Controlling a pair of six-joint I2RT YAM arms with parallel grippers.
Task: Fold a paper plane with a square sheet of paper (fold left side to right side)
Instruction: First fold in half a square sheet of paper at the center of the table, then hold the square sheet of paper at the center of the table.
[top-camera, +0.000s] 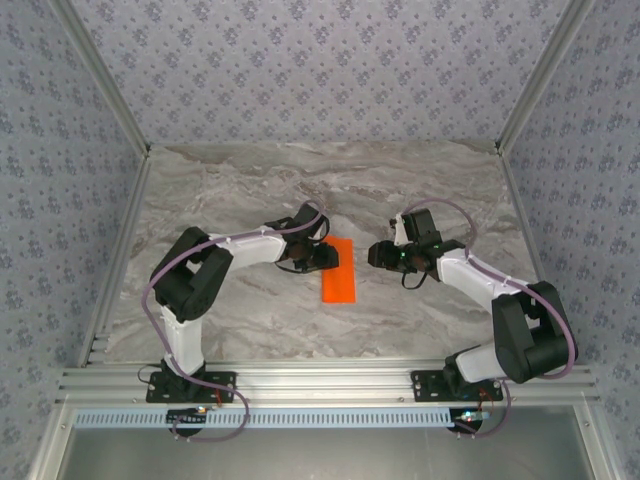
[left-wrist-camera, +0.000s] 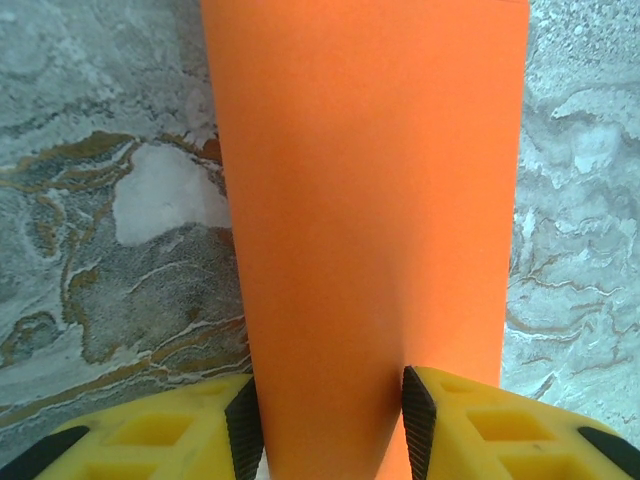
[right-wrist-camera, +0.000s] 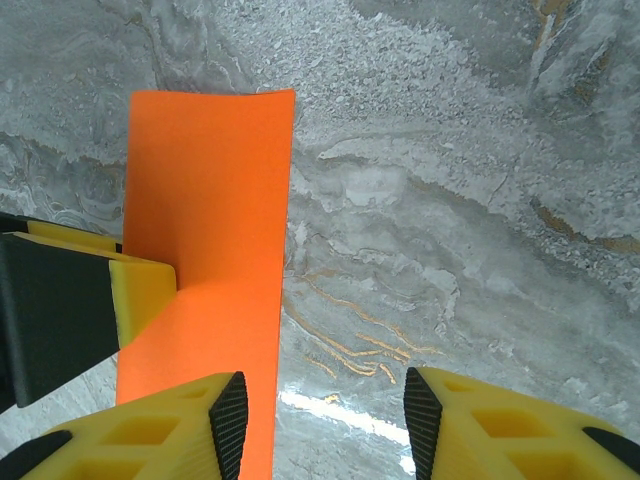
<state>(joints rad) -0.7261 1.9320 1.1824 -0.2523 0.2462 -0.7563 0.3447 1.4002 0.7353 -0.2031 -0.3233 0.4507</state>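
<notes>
Paper (top-camera: 339, 272): orange strip flat on the desk (top-camera: 250, 190), midway between the two arms.
Long axis: runs from the arm bases toward the far wall, slightly tilted.
Left gripper (top-camera: 318, 256): jaws apart, at the strip's far left edge; the wrist view has the strip running out between the fingers, not clamped.
Right gripper (top-camera: 378, 254): jaws apart, nothing held, just right of the strip.
Nearer arm: left.
Next move (judgement): work across the short axis, left to right.

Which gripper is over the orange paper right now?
The left gripper: the orange paper runs right under its open jaws. The right gripper stands off to the paper's right, bare tabletop showing between its jaws.
</notes>
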